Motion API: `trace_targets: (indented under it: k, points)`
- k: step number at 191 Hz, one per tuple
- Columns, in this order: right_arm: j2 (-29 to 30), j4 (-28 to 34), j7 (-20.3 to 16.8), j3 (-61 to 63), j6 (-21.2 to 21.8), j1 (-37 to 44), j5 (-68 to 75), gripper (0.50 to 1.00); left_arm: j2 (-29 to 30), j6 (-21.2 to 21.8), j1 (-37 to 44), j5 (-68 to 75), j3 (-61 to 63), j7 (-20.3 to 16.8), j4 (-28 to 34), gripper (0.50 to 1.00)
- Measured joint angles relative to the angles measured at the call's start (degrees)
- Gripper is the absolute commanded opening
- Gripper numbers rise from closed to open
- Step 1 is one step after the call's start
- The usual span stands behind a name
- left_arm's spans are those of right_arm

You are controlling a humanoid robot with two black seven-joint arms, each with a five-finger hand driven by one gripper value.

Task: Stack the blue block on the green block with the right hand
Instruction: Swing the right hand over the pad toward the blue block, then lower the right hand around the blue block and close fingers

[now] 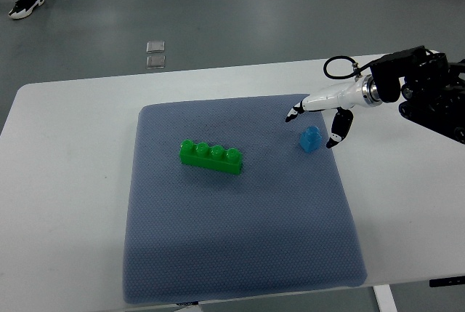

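Observation:
A small blue block (311, 139) stands on the right part of the blue-grey mat (240, 254). A long green block (211, 156) with several studs lies on the mat to its left, about a hand's length away. My right hand (312, 128) comes in from the right edge and hovers over the blue block. Its fingers are spread, one fingertip (289, 116) up-left of the block and another (333, 142) just right of it. It holds nothing. The left arm is out of view.
The mat lies on a white table (65, 181). A person's shoes (25, 1) show on the floor at the top left. Two small clear squares (155, 53) lie on the floor beyond the table's far edge.

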Motion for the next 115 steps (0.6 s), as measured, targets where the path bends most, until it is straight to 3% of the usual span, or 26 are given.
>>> trace_targets:
  k: [115]
  points:
    - [2.3,-1.6,-3.2,1.0,-0.1,-1.5,3.9,0.907,0.0,0.0,0.0,0.0,0.0,0.0,0.0,1.000]
